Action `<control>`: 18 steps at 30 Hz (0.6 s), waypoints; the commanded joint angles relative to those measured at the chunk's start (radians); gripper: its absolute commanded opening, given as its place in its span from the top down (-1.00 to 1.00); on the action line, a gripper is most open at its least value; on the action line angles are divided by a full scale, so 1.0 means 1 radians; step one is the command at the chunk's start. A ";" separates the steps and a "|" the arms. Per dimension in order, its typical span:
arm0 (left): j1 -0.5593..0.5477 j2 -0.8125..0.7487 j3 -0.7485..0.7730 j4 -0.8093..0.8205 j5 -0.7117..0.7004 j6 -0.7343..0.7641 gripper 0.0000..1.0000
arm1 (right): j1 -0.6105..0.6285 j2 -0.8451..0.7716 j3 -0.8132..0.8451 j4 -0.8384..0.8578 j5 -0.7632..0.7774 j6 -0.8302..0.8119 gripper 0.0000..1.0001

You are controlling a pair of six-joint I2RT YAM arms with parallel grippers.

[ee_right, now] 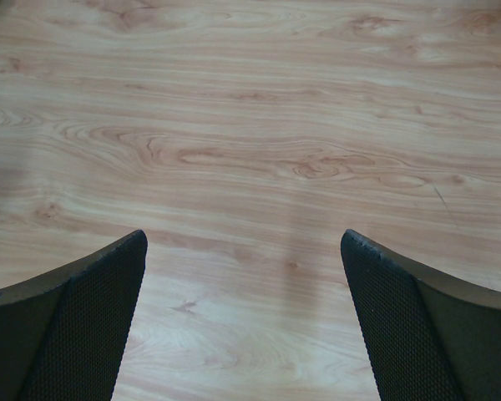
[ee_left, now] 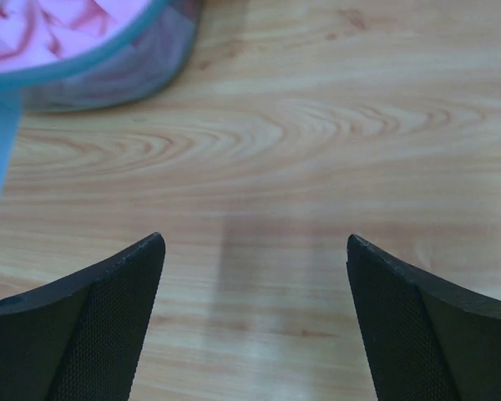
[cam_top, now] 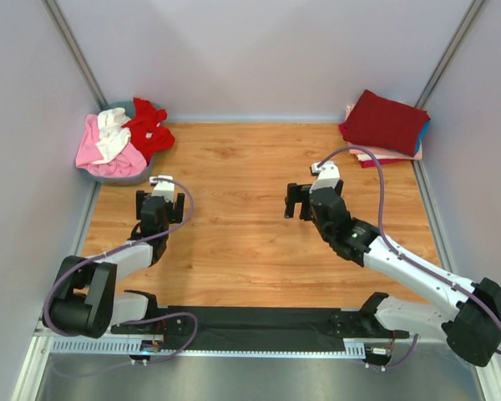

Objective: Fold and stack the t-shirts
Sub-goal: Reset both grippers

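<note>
A heap of unfolded t-shirts fills the basket [cam_top: 110,176] at the back left: a pink one [cam_top: 88,149], a white one [cam_top: 113,134] and a bright red one [cam_top: 149,129]. At the back right, a folded dark maroon t-shirt [cam_top: 384,121] tops a stack, with a teal-blue edge [cam_top: 424,132] and a pink layer [cam_top: 392,155] showing under it. My left gripper [cam_top: 160,209] [ee_left: 255,242] hangs open over bare wood just in front of the basket. My right gripper [cam_top: 303,202] [ee_right: 244,238] is open over the middle of the table. Neither holds anything.
The basket's teal rim and mesh wall [ee_left: 108,75], with pink cloth [ee_left: 50,25] inside, lie close ahead and to the left of my left fingers. Grey walls close in the wooden table [cam_top: 250,251] on three sides. A black rail [cam_top: 259,322] joins the arm bases at the near edge.
</note>
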 commanded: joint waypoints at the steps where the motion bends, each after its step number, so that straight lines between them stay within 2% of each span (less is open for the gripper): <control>1: 0.046 -0.018 -0.054 0.247 0.157 0.038 -0.94 | -0.016 -0.056 -0.062 0.120 0.018 0.010 -1.00; 2: 0.076 -0.014 -0.115 0.368 0.197 0.003 -0.98 | -0.019 -0.074 -0.092 0.157 -0.004 0.012 -1.00; 3: 0.109 0.010 -0.126 0.389 0.305 -0.021 -0.98 | -0.022 -0.100 -0.143 0.243 -0.039 0.013 -1.00; 4: 0.155 0.043 -0.136 0.431 0.338 -0.028 -0.99 | -0.025 -0.110 -0.154 0.261 -0.042 0.013 -1.00; 5: 0.156 0.067 -0.155 0.521 0.340 -0.020 -0.99 | -0.027 -0.114 -0.162 0.282 -0.045 -0.002 -1.00; 7: 0.159 0.023 -0.125 0.383 0.348 -0.028 -0.99 | -0.027 -0.111 -0.186 0.312 -0.056 -0.054 -1.00; 9: 0.159 0.061 -0.152 0.502 0.343 -0.023 -0.95 | -0.031 -0.083 -0.197 0.349 -0.032 -0.111 -1.00; 10: 0.157 0.052 -0.149 0.482 0.339 -0.031 -0.99 | -0.041 -0.064 -0.174 0.327 -0.030 -0.101 -1.00; 11: 0.159 0.028 -0.136 0.414 0.337 -0.029 -0.99 | -0.050 -0.043 -0.148 0.236 -0.039 -0.069 -1.00; 14: 0.159 0.046 -0.146 0.468 0.336 -0.029 -0.99 | -0.057 0.063 -0.097 0.188 -0.084 -0.083 -1.00; 16: 0.159 0.034 -0.139 0.429 0.334 -0.031 -0.99 | -0.059 0.111 -0.155 0.232 -0.072 -0.108 -1.00; 18: 0.159 0.046 -0.145 0.465 0.337 -0.032 -0.99 | -0.059 0.125 -0.208 0.313 -0.068 -0.084 -1.00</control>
